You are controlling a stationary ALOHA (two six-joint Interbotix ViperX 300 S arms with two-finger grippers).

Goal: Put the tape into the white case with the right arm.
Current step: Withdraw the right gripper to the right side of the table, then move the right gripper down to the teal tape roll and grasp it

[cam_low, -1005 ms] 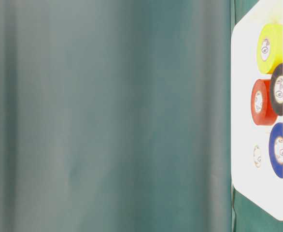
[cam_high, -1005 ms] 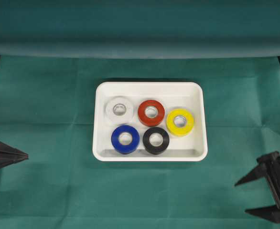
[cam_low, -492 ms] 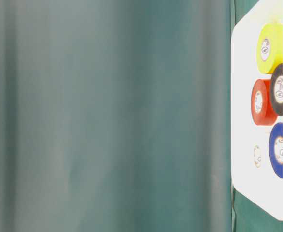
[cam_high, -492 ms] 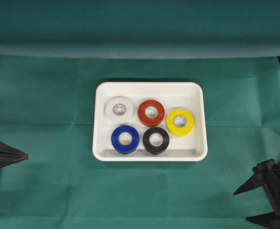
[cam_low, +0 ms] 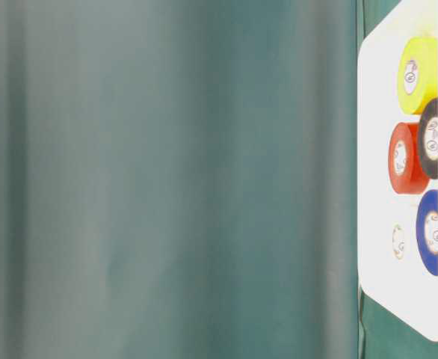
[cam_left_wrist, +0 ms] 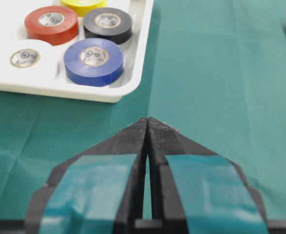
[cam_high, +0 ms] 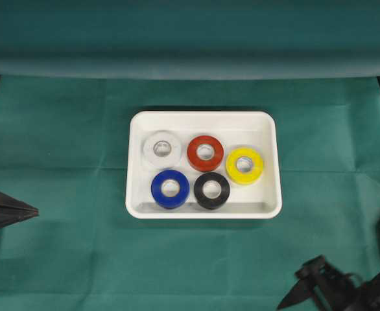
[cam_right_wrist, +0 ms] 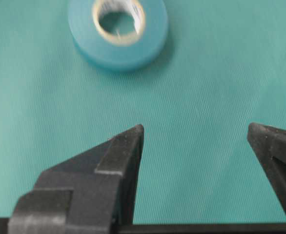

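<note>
Green cloth covers the whole surface point(cam_high: 60, 129), a soft mat on which a roll can lie flat, hole upward, ready to be taken from above. On it, about the middle in the overhead view, sits the white case point(cam_high: 203, 120), its raised rim keeping five rolls from sliding out: a white roll point(cam_high: 162, 149), a red roll point(cam_high: 205, 153) and a yellow roll point(cam_high: 244, 165) behind, a blue roll point(cam_high: 170, 188) and a black roll point(cam_high: 211, 190) in front, close together with free floor along the far side. The left end effector point(cam_left_wrist: 147, 127) rests near the case with its fingers pressed together, empty; it seems parked, since the job belongs to the other arm. The right end effector point(cam_right_wrist: 196, 134) hangs low over the cloth, fingers spread wide and holding nothing, apparently to straddle the teal tape point(cam_right_wrist: 117, 30), which lies flat on the cloth just ahead of the fingertips, outside the case.
</note>
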